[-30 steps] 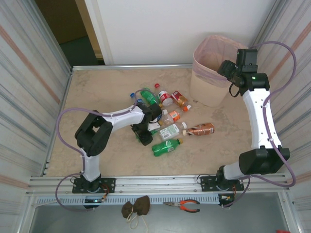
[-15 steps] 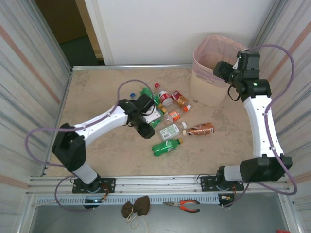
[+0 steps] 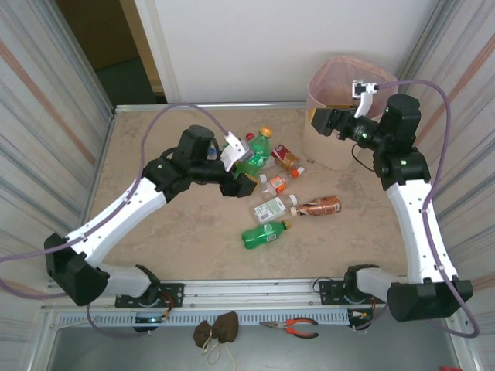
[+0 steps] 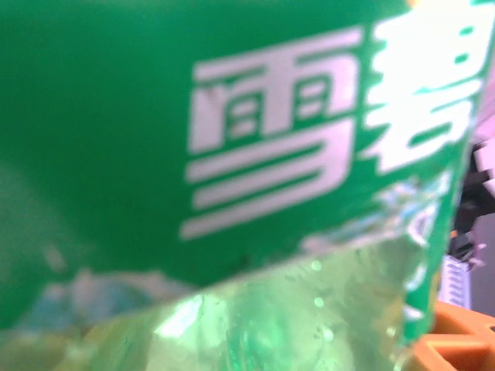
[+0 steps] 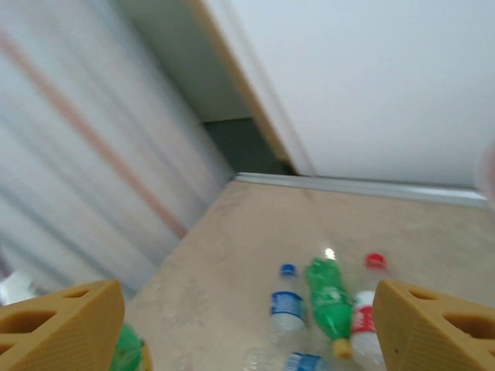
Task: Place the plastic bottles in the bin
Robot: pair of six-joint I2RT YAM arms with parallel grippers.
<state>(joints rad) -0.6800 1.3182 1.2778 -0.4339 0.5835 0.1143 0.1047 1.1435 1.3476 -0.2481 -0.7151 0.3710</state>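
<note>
**Green bottle lifted and bound for the bin; the other arm is empty at the rim.**

Well left of the bin [image 3: 329, 147], the left fingers [image 3: 249, 184] are closed on a green bottle [image 3: 256, 157] with an orange cap, holding it above the desk [image 3: 155, 139]. In the wrist view, its green label sits right up against the camera. Between that bottle and the bin, loose bottles [image 3: 272, 209] lie scattered on the desk, clear, brown and green. At the bin's left rim, the right fingers [image 5: 433, 328] are spread wide with nothing between them. The step in hand looks like the carry. Next, the held bottle probably needs to pass to the right fingers, and then the left fingers can let go. The right arm may need to come in first.
</note>
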